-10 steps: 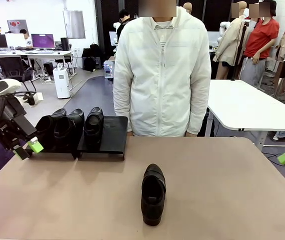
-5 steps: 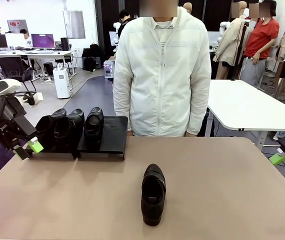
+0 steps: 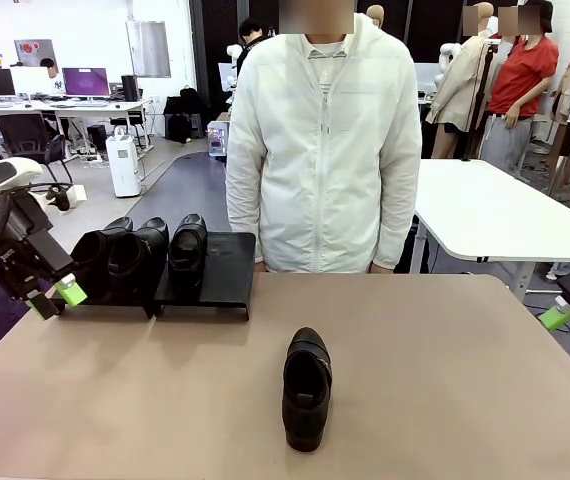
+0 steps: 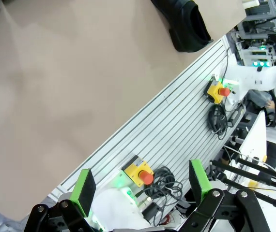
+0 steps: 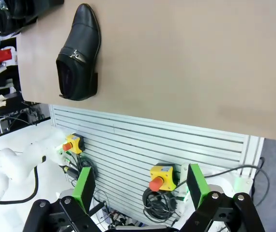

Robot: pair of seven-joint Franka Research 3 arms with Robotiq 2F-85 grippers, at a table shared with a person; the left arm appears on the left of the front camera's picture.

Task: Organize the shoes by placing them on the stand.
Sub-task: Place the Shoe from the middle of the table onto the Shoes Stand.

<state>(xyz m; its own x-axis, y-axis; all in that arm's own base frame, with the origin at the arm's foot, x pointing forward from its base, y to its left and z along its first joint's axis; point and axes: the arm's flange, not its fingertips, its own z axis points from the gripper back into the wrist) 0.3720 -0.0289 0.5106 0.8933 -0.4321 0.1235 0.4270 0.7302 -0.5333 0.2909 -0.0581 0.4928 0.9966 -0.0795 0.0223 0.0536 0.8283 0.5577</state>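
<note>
Lone shoe (image 3: 307, 388) mid-table, long axis running near to far, toe toward person (image 3: 323, 150), three shoes (image 3: 143, 255) toes-forward on stand (image 3: 220, 275) at left, left gripper (image 3: 56, 298) and right gripper (image 3: 557, 316) spread, empty, at table edges.

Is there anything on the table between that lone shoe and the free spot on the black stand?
Nothing visible: bare tabletop lies between the lone shoe and the stand, whose right end is free.
</note>
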